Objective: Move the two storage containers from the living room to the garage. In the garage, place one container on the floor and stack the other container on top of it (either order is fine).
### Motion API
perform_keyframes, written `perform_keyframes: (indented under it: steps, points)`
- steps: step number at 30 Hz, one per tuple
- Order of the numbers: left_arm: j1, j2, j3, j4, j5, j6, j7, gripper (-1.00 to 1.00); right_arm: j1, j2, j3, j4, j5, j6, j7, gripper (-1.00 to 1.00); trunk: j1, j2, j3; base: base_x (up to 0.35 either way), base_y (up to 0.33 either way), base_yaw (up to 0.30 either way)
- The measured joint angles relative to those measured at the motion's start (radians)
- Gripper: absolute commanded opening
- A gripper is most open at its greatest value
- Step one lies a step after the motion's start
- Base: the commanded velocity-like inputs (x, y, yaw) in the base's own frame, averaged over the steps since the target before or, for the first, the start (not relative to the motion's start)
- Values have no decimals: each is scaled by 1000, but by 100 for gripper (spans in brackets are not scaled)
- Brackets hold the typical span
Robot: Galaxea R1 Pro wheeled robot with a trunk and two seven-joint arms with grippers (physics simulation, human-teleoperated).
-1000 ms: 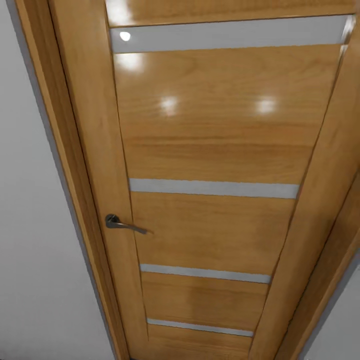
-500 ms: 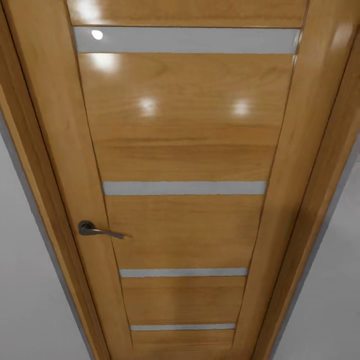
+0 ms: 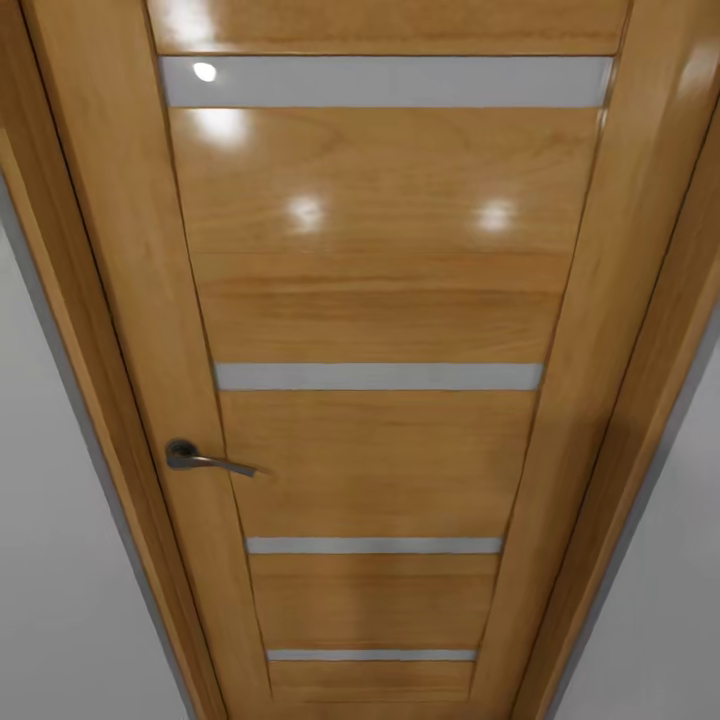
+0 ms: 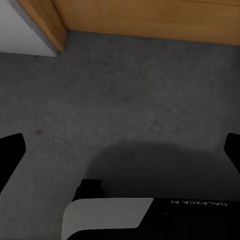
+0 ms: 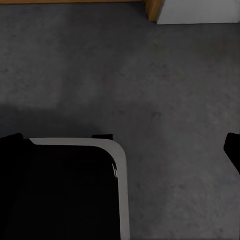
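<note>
Below the left gripper (image 4: 120,150), jaws spread wide, mirrored "GALAXEA AI" lettering marks the robot base (image 4: 150,217) on grey floor (image 4: 125,90); right gripper (image 5: 120,145) likewise open.

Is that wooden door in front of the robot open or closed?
Closed. The door sits flush inside its frame with no gap on either side, and the handle lies level.

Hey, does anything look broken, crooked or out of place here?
Nothing stands out. The wooden door is shut in its frame, its handle level and intact. The grey floor below both grippers shows no spill or damage.
</note>
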Motion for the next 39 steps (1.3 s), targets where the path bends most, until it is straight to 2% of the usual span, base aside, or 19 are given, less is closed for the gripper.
perform_keyframes:
  steps: [21,26,28,31,35,37,39]
  points:
    - [0,-4,-6,-15,0,1,1,100,0,1,-2,0,1,1,-4,100,0,0,0,26,0,14]
    - [0,-8,-9,-108,1,-6,1,100,0,1,-2,0,2,1,-9,100,0,0,0,1,0,0]
    - [0,-17,-9,-186,1,-8,1,100,0,1,-3,-1,4,2,-9,100,0,0,0,0,0,0]
    - [-1,-21,-9,-252,2,-5,1,100,0,1,-3,-1,5,2,-10,100,0,0,0,0,0,0]
    - [-10,-23,-9,-320,4,-1,-1,100,-1,1,-2,-2,6,2,-11,100,0,0,0,0,0,0]
    - [-37,-30,-9,-373,6,2,-3,100,-1,0,-1,-5,7,2,-12,100,0,0,0,0,0,0]
    - [-68,-39,-9,-389,6,11,-4,100,-1,0,-1,-6,7,2,-12,100,0,0,0,0,0,0]
